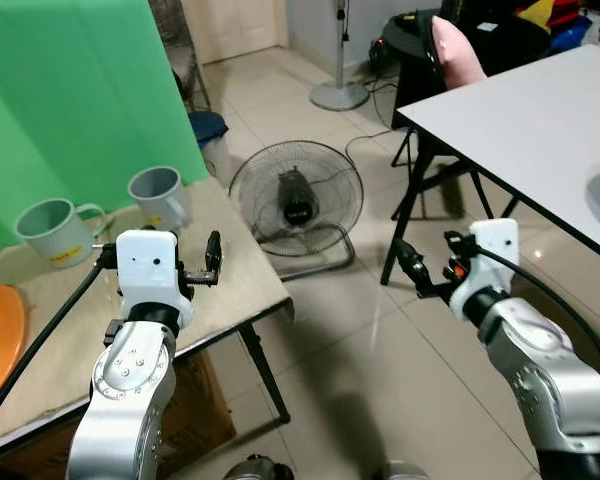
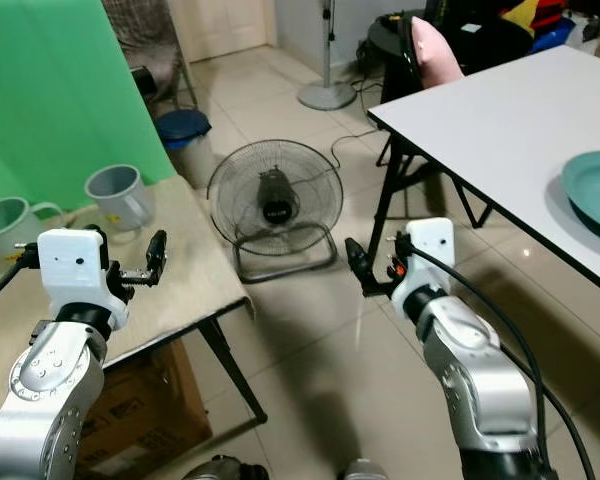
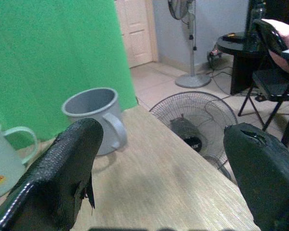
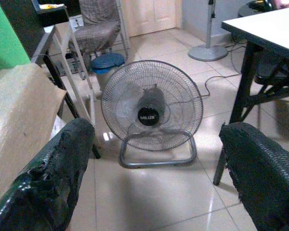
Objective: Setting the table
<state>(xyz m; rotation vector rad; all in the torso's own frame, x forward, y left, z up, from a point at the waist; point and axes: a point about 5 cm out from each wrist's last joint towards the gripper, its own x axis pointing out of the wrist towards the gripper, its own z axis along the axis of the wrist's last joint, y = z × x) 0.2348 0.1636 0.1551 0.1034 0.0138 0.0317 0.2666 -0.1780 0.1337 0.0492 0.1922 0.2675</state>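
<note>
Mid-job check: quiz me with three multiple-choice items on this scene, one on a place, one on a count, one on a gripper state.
1. Where is the floor fan?
A. on the white table
B. on the floor between the two tables
C. on the wooden table

2. How many mugs stand on the wooden table?
A. one
B. two
C. four

3. How is the left gripper?
A. open, empty
B. shut on a mug
C. shut on a plate

Answers: 1 B, it stands on the tiles; 2 B, a grey mug and a pale mug; 3 A, fingers apart over the tabletop.
</note>
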